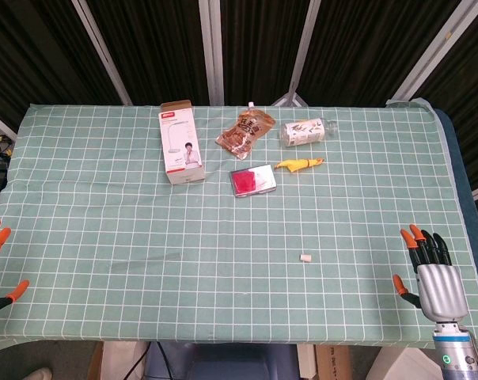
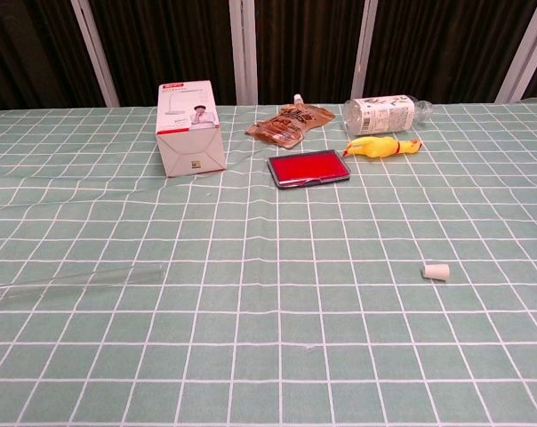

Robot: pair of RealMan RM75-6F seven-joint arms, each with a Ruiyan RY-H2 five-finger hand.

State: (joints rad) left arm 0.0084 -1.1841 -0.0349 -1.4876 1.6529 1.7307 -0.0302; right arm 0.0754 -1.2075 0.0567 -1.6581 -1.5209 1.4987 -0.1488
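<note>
A glass rod (image 2: 77, 279) shows clearly only in chest view; hands appear only in head view.

light: even, overhead, bright | shadows: soft, short | backdrop: dark | focus: sharp | glare: on the ink pad

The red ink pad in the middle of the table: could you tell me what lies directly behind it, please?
Behind the red ink pad lie a brown snack pouch, a yellow rubber chicken and a clear bottle on its side. Nothing hides behind the flat pad.
</note>
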